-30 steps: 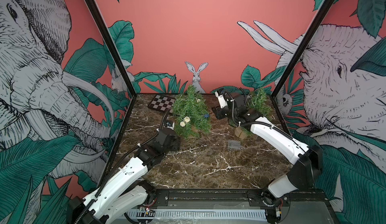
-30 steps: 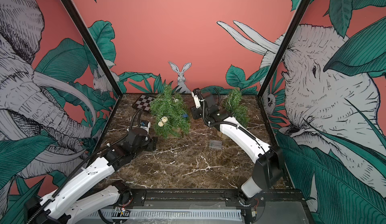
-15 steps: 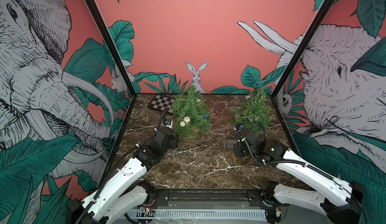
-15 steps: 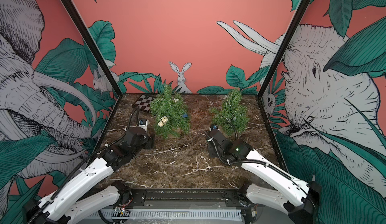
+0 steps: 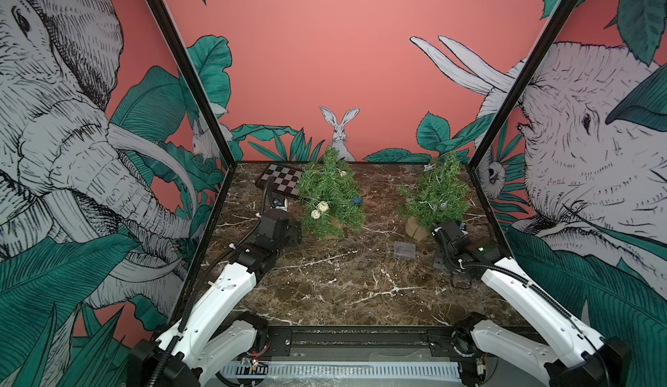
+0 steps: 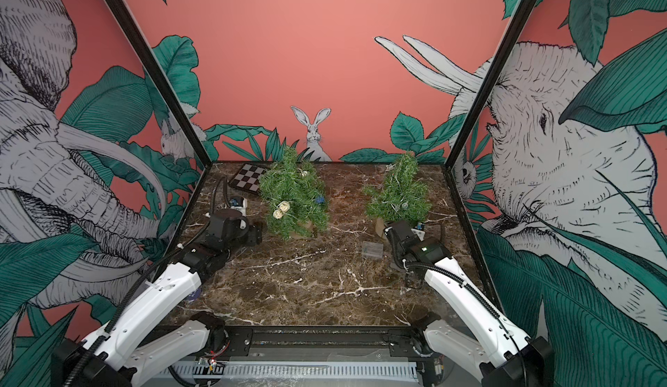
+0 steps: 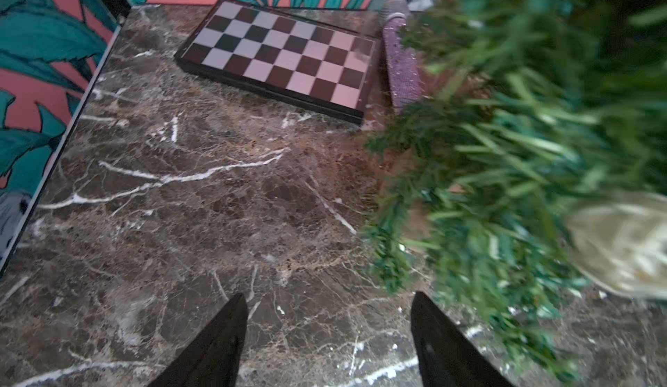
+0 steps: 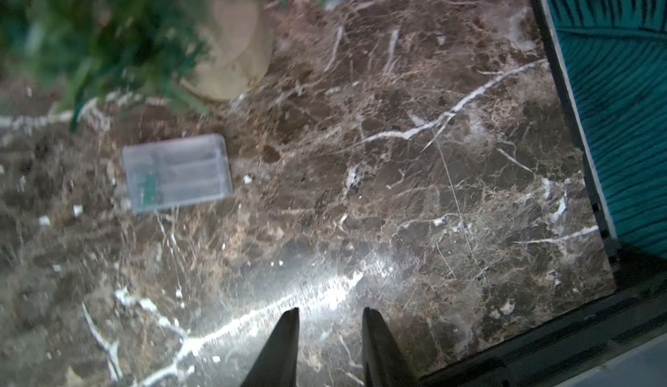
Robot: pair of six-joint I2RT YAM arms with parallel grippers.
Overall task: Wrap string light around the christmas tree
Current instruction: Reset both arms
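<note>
Two small Christmas trees stand at the back of the marble table in both top views. The left tree [image 5: 330,194] carries pale woven balls. On the right tree [image 5: 435,194], the string light [image 5: 443,205] shows as thin wire with small silver lights. Its clear battery box [image 5: 405,250] lies in front of that tree. A fine wire [image 8: 453,194] runs over the marble in the right wrist view. My left gripper [image 7: 328,331] is open and empty, low beside the left tree's lower branches [image 7: 505,186]. My right gripper [image 8: 330,331] has its jaws slightly apart with nothing between them, to the right of the battery box [image 8: 177,172].
A chessboard [image 5: 279,181] lies at the back left, with a purple glittery stick [image 7: 400,64] beside it. Printed walls close in the left, back and right sides. A black frame rail [image 5: 361,334] runs along the front edge.
My right arm has drawn back from between the trees to the front right of the table, uncovering the right tree. Its jaws shut and parted again. The left arm has hardly moved.
</note>
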